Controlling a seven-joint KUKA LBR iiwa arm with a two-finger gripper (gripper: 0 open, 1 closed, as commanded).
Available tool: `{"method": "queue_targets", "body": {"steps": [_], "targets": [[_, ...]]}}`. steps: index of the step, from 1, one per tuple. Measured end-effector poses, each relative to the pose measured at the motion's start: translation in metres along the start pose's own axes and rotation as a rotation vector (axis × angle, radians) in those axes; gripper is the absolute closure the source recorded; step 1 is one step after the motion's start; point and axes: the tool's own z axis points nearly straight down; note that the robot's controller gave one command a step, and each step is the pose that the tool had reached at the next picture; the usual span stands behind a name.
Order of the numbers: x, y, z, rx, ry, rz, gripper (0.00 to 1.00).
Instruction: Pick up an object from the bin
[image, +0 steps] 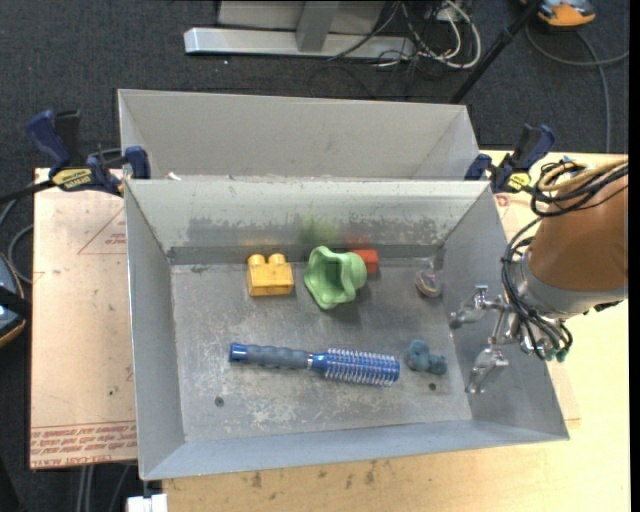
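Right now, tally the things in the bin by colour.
Blue: 2, brush and small lump
Yellow: 1, block
Green: 1, cup
Red: 1, piece behind the cup
Greyish: 1, round bit
Total: 6

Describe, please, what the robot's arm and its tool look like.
The arm is wrapped in a smooth, rounded orange-brown cover. Black cables loop over its top and bunch beneath it. The tool is bare silver metal, with two thin, angular fingers.
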Motion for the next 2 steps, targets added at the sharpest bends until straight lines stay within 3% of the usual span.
{"method": "queue_targets", "body": {"steps": [1,2], "targets": [[-0.0077,0.0330,0.0683,0.003,-0.012,0.001,0.00],[-0.0081,0.0317,0.0644,0.003,-0.012,0.002,1.00]]}}
